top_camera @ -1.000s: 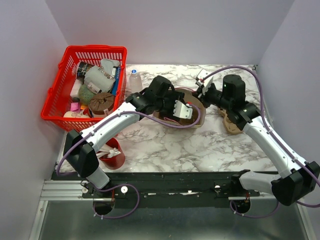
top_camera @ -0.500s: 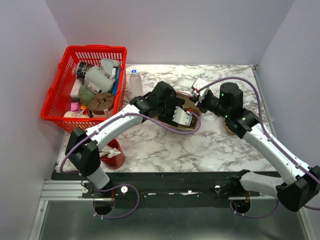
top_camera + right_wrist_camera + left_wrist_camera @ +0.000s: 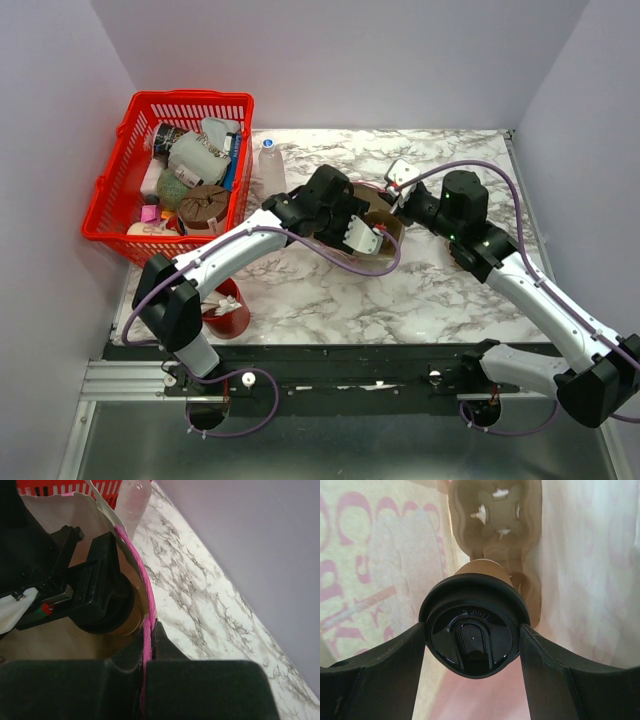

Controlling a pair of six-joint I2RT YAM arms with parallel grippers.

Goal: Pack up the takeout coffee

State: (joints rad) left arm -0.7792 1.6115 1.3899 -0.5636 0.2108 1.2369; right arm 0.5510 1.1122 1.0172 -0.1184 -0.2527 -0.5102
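Top view: working mid-task, packing not finished. Reaching down into the paper bag (image 3: pixel 392 208) at mid-tabletop (image 3: pixel 330 290) with the left claw (image 3: pixel 372 228); pinching the bag's edge with the right claw (image 3: pixel 396 192).

Left wrist: clamping the takeout coffee (image 3: pixel 473 632) by its black lid, jaws spread wide around it. Hanging it upright inside the bag over the pulp cup carrier (image 3: pixel 495 510). Judging seating and release as not yet done.

Right wrist: squeezing fully closed on the pink-trimmed rim (image 3: pixel 134 550), holding the mouth open.

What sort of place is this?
Most likely a robot test booth, not a café: plain lilac walls box in a marble-patterned tabletop, two robot arms are bolted to a metal rail at its edge, and a red plastic basket holds assorted clutter.
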